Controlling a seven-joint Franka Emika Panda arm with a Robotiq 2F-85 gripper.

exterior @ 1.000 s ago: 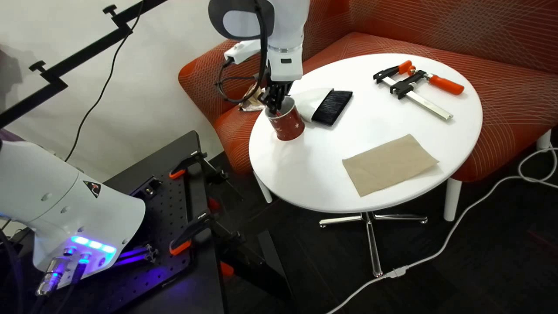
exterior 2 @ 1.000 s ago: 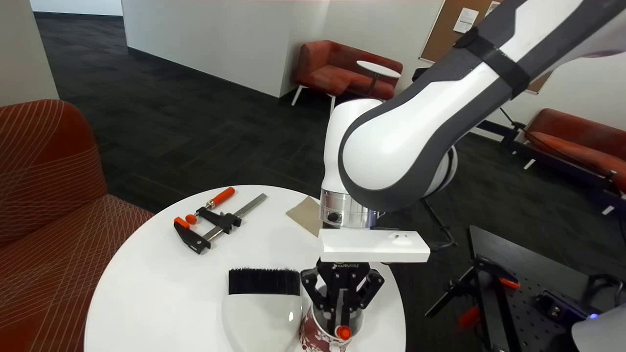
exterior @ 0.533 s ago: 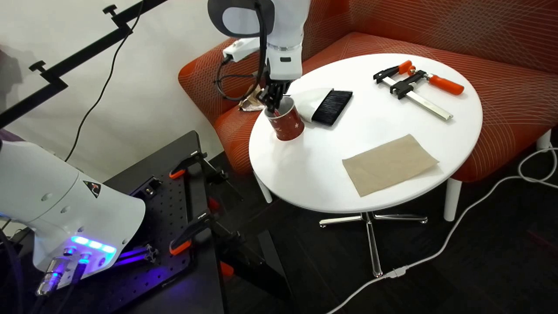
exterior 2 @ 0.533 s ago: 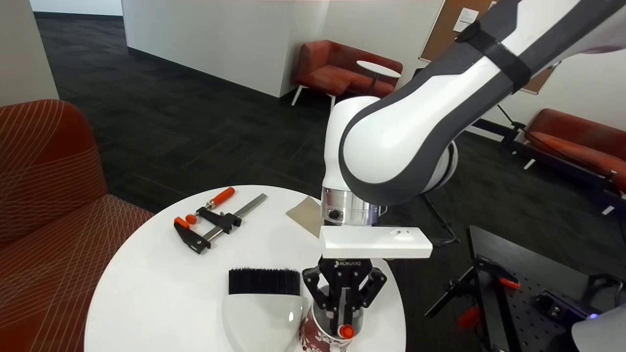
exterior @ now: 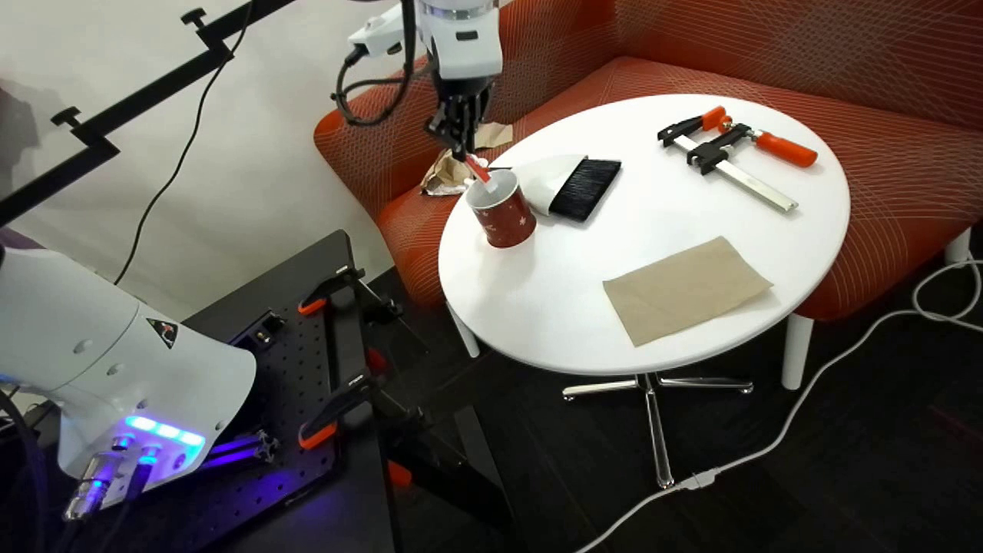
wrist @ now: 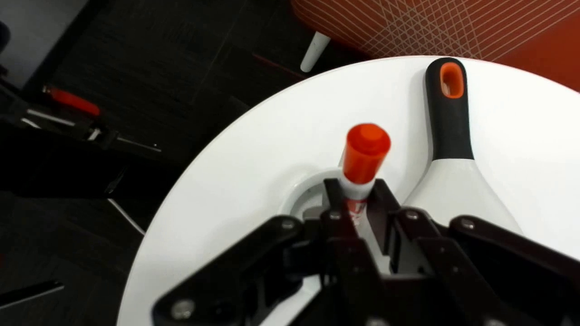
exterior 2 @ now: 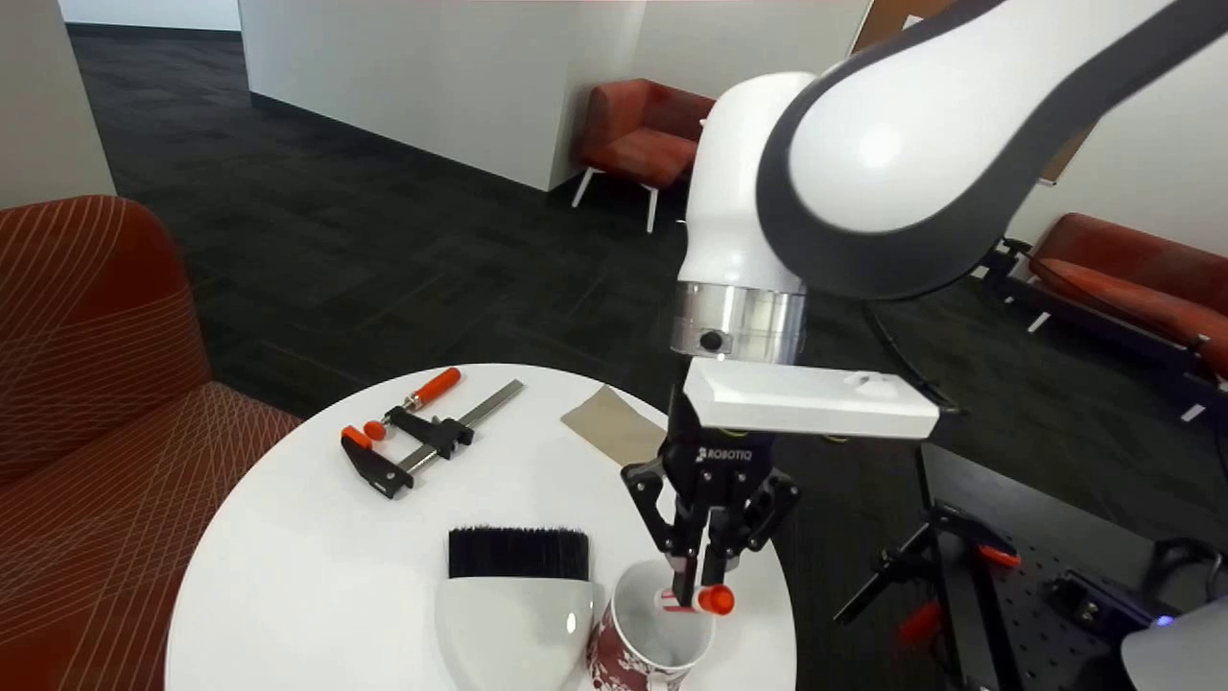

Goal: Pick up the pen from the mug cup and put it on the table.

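My gripper is shut on the pen, whose red part and pale end show. It is over the dark red mug cup and holds the pen tilted. The pen's pale end overlaps the mug's opening; I cannot tell if it is still inside the rim. In an exterior view the gripper holds the pen with its red cap outward, above the mug cup. In the wrist view the red cap sticks out between the fingertips. The mug stands upright on the white round table.
A white brush with black bristles lies close beside the mug. An orange-and-black clamp and a brown paper sheet lie farther across the table. A rust-orange sofa borders the table. Crumpled paper lies on the sofa.
My gripper has risen out of the mug with the pen shut in it. The pen has gone from standing down in the mug to tilted above it. The mug has not moved.
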